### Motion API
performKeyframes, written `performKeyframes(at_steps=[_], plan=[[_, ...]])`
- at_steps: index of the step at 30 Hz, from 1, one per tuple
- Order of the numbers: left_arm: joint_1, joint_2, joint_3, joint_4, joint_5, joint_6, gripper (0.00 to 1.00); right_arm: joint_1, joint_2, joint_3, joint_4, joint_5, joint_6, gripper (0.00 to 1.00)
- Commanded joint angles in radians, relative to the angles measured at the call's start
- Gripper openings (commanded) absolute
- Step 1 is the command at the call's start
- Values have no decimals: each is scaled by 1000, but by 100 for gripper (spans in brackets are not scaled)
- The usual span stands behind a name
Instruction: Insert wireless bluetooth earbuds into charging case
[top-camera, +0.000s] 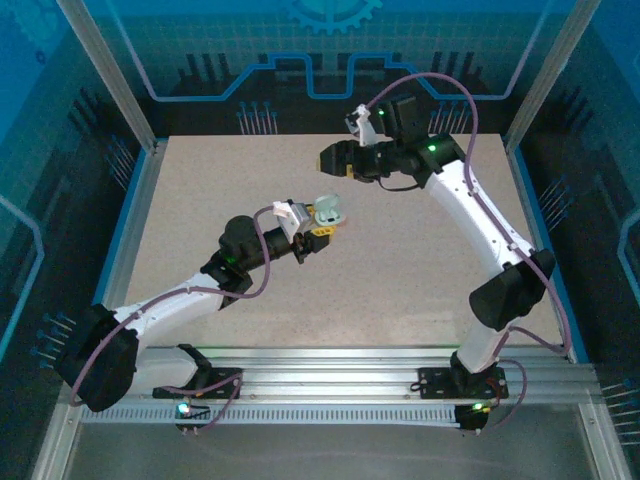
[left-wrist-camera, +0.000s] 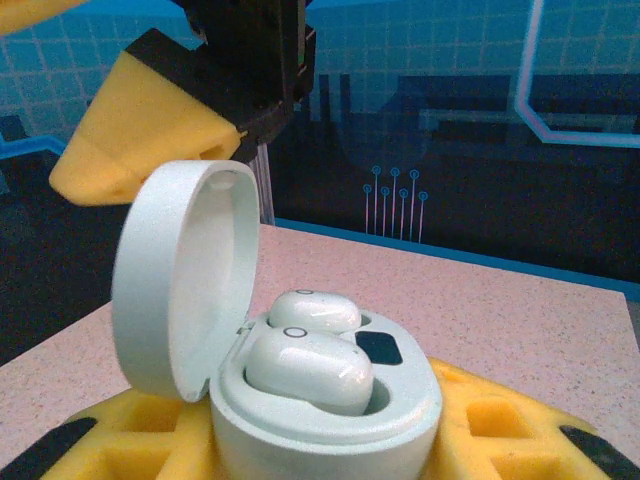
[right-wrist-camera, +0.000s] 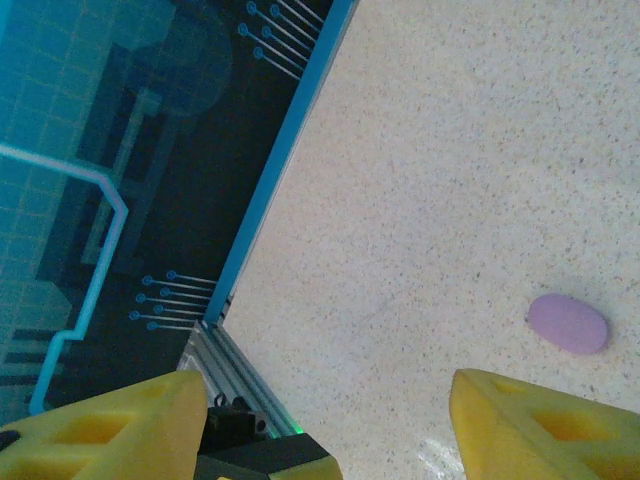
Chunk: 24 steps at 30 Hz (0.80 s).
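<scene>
While gripping the open charging case narrowly in the left gripper, clear of the table, shows two white earbuds seated in its wells. Looks near the end of that pair's insertion. Holds the right gripper spread wide, empty, above a purple piece, possibly another earbud. Next calls for pressing the lid shut without tipping the case.
</scene>
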Motion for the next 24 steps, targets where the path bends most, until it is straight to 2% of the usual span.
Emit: performKeyframes(at_steps=[1,13,17,21,24], plan=[[-7,-13,7,6,25,13,35,16,-13,12,-30,-30,-26,67],[-6,-21,12,0,30,17,35,20,-72,-45,-3,-17,-27,67],[-6,-21,9,20,30,8,35,24,-60,-36,-48,-1,-43,67],[-7,-24,6,45,31,-9,35,25,-48,-21,-130,123,-72,66],[-6,-30,11,51,30,-12,35,31,-27,-29,-155,61,-113,66]])
